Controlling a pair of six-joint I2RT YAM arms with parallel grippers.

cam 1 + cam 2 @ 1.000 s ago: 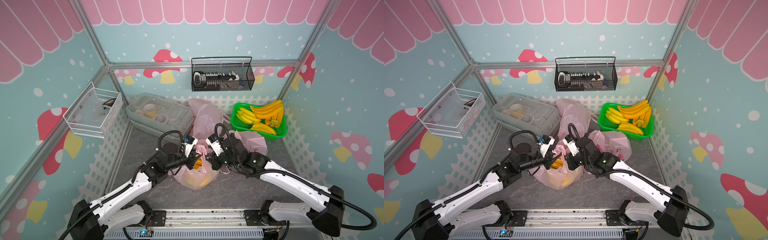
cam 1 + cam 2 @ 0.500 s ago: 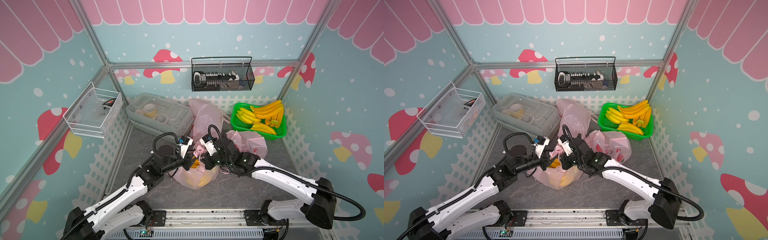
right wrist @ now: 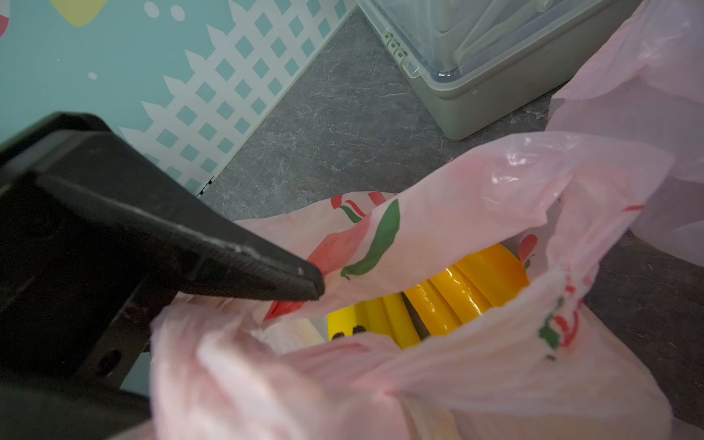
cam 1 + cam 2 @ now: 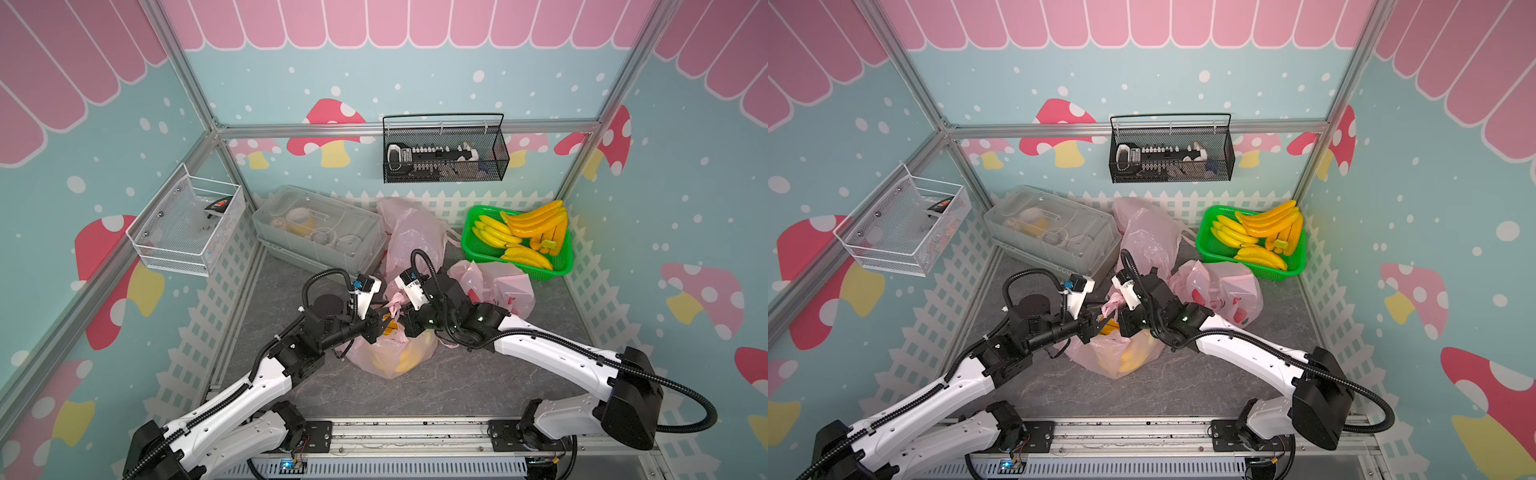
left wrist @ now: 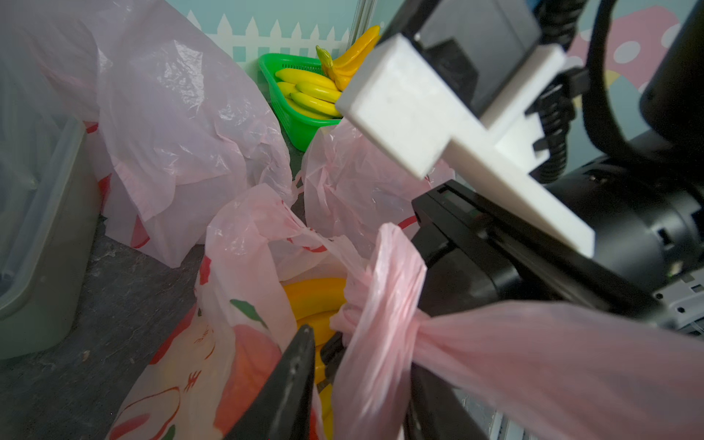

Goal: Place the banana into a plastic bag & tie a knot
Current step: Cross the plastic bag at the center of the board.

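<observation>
Meeting over the middle of the grey surface (image 4: 457, 386) in both top views, the left end effector (image 4: 380, 320) and the right end effector (image 4: 409, 322) face each other at the mouth of a pink plastic bag (image 4: 386, 361). Their tips are close together, and a twisted bag handle (image 4: 395, 302) sticks up between them. Yellow of the banana bunch (image 4: 405, 361) shows through the film, so it lies inside the bag, which rests on the surface. Behind it are two spare pink bags (image 4: 415, 237), with a clear lidded bin (image 4: 320, 237) to the rear left and a green basket (image 4: 536, 272) of more bananas in the rear right corner. Seen from the left wrist, the left end effector (image 5: 343, 365) is closed down on a gathered strand of the bag handle (image 5: 365, 381) that runs between its dark fingers (image 5: 293, 381). At the tips a second strand wraps around it and stretches off sideways, blurred. The banana bunch (image 5: 312, 297) sits low in the open mouth, and the other arm's black housing is just beyond it. Seen from the right wrist, one black finger (image 3: 247, 263) lies along the rim of the plastic bag (image 3: 495, 183). Bunched film crowds in beneath it and hides the other finger. This end effector is fully closed, pinching that film. The banana bunch (image 3: 468, 289) lies at the bottom of the bag, and the bin (image 3: 495, 76) stands on the surface past it.
</observation>
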